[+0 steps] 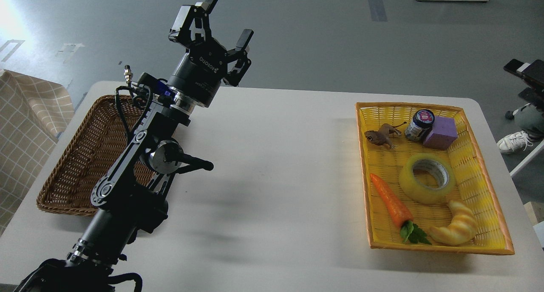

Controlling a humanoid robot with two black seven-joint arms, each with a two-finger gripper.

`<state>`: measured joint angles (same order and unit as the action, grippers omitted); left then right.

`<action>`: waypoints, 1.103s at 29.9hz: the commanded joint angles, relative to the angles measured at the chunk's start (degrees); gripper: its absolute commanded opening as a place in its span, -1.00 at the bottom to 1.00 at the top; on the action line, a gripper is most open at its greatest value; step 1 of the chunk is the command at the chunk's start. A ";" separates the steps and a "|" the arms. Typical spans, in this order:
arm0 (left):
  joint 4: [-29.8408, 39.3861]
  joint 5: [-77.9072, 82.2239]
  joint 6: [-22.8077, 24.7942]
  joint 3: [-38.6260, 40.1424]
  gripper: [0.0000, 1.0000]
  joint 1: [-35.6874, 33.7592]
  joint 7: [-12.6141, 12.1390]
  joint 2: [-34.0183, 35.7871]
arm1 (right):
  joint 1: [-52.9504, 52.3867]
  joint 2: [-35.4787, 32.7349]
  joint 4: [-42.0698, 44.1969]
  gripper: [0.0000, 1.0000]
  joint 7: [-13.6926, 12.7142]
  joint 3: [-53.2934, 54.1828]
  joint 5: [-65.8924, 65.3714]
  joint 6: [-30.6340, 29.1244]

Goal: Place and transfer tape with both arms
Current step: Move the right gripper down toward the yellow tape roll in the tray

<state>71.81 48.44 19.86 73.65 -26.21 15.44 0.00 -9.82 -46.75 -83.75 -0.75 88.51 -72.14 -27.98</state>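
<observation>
The tape (427, 178), a translucent yellow roll with a grey-white core, lies flat in the middle of the yellow basket (437, 246) on the right of the white table. My left gripper (229, 18) is open and empty, raised high over the table's far left, far from the tape. Its black arm rises from the lower left. Of my right gripper (525, 69) only a dark sliver shows at the right edge, beyond the table and above the basket's level; its two fingers show apart, open.
The yellow basket also holds a toy carrot (391, 200), a croissant (454, 228), a small jar (419, 124), a purple block (440, 132) and a brown toy animal (380, 137). A brown wicker basket (80, 164) sits at the table's left, partly behind my left arm.
</observation>
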 commanded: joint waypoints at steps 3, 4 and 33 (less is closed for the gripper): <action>-0.01 -0.01 0.00 0.08 0.96 -0.06 0.03 0.00 | 0.42 -0.01 0.52 1.00 2.77 0.61 -1.06 -0.02; -0.01 -0.01 -0.09 0.09 0.96 -0.06 0.03 0.00 | 0.51 -0.27 0.43 1.00 2.77 0.52 -1.50 -0.02; 3.16 -0.27 -1.05 0.09 0.96 0.20 0.12 0.53 | 1.39 11.68 -5.37 1.00 2.42 -11.26 -50.55 -0.02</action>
<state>74.87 48.18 18.73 73.75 -25.98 15.57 0.26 -8.60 -35.57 -89.46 1.53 77.39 -121.69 -28.01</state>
